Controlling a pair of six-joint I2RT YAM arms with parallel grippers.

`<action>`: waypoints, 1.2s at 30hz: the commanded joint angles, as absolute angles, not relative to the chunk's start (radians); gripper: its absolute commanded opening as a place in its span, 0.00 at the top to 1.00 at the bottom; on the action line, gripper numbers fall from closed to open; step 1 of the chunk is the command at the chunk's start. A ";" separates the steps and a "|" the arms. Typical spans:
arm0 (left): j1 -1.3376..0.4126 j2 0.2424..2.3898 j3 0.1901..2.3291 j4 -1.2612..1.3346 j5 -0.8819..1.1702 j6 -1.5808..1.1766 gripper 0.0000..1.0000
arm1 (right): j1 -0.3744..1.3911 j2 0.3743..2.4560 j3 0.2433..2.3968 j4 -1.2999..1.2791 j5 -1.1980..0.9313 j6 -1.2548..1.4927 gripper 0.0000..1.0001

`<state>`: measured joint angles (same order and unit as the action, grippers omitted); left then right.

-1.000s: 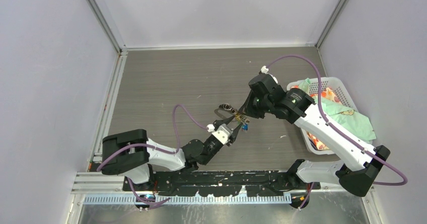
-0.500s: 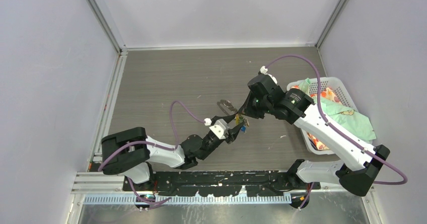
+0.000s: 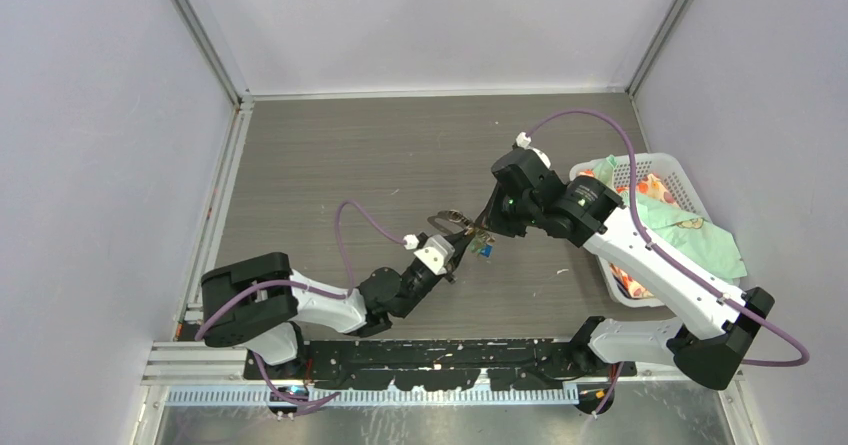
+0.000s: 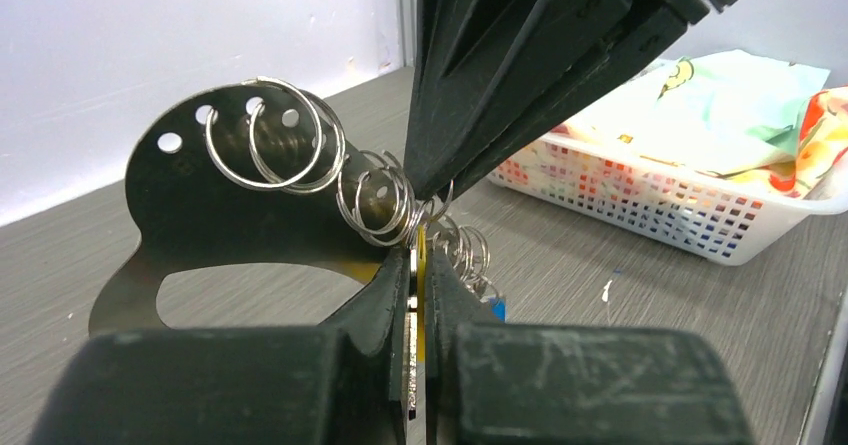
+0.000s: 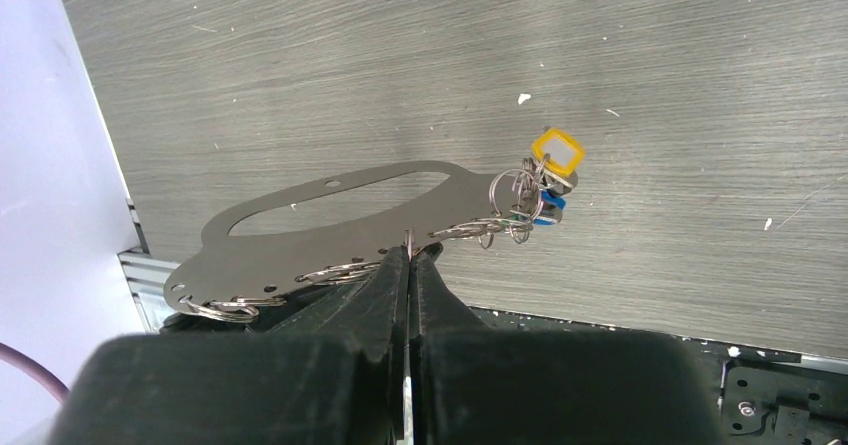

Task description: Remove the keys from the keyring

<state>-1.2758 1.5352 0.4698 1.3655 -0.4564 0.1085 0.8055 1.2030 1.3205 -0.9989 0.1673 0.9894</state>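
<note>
Reaching in from the near left, the left claw (image 3: 458,251) is pressing its fingers together on a thin flat piece with a yellow edge. I am taking this to be the yellow key (image 4: 418,265), though the left wrist view is showing it edge-on and its shape is unclear. Just beyond those fingers the keyring (image 4: 200,215) is being held off the table (image 3: 330,165), near its middle. It is a flat grey plate with an oval cutout and a row of holes carrying small wire rings (image 4: 285,145). In the right wrist view the keys (image 5: 547,205) are bunching at the plate's right end, with yellow and blue heads showing. To the right, the right claw (image 3: 487,227) is coming down from above and pinching the plate by its ring-lined edge, fingers closed tight on the metal. At the far right, a white basket (image 3: 662,161) of cloths is sitting well apart from the work.

The plate is looking stiff, thin and light, so an edge pinch is probably steadying it well enough, though smooth metal may be prone to twisting under a sideways pull. The keys are small and slick, and the plastic head is likely offering the surest hold. The rings are looking springy and tightly wound, so a straight tug is probably not going to free a key. It is more likely needing to be worked round the coil.
</note>
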 commanded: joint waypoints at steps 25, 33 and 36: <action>-1.057 1.619 0.320 1.203 -0.426 -0.255 1.00 | 0.518 1.429 0.941 -0.351 -0.512 1.075 0.99; -1.019 1.652 0.360 1.123 -0.415 -0.293 1.00 | 0.467 1.505 0.888 -0.234 -0.598 1.117 0.99; -1.017 1.668 0.365 1.124 -0.411 -0.295 1.00 | 0.468 1.556 0.893 -0.194 -0.631 1.125 0.99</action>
